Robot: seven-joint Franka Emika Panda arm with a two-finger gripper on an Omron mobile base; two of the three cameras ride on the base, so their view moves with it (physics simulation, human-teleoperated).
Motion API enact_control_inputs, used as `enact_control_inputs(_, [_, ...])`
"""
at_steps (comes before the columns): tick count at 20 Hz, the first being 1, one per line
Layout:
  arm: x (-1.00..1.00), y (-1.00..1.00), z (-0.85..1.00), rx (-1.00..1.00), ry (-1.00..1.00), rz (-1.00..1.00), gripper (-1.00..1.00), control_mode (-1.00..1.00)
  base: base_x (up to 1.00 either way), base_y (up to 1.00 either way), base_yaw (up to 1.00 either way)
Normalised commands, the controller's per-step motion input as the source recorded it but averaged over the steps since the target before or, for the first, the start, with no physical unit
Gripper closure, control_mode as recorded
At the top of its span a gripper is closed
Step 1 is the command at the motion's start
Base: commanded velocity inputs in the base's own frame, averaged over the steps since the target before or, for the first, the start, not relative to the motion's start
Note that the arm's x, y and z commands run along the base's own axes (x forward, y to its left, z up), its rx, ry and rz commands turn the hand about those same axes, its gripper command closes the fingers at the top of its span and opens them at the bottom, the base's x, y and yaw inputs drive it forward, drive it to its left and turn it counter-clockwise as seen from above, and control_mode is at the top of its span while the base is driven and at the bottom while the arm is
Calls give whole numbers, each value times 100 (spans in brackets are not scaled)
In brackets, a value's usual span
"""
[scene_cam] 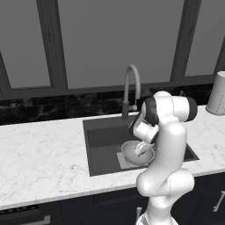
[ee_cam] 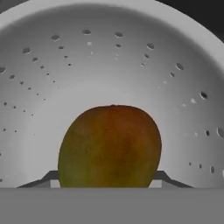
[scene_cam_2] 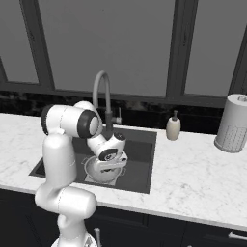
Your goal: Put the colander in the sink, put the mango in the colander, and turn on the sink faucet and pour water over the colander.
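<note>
The white-grey perforated colander stands on the floor of the dark sink, over the pale drain plate. My gripper reaches down into the colander. In the hand view the red-green mango sits between my two fingertips, and the gripper is shut on the fruit. Behind the mango curves the colander's inner wall. The grey gooseneck sink faucet arches over the back of the basin. No water stream shows.
A white soap dispenser stands on the marble counter right of the sink. A pale ribbed canister is at the far right. Dark windows and a black backsplash rise behind the counter.
</note>
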Motion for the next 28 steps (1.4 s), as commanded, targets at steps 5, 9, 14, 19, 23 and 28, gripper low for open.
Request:
enact_control_inputs(5, [-8,29,0,0,0,0,-100,-100,0,0,0])
enact_control_inputs(9, [-10,6,0,0,0,0,-100,-100,0,0,0])
enact_control_inputs(14, [-18,-1,0,0,-5,0,-100,-100,0,0,0])
enact_control_inputs(19, [-48,-18,31,3,-11,-1,-100,-100,0,0,0])
enact_control_inputs(23, [-57,-11,73,10,-11,0,-100,-100,0,0,0])
enact_control_inputs(28, [-15,-2,93,15,-20,0,-100,-100,0,0,0])
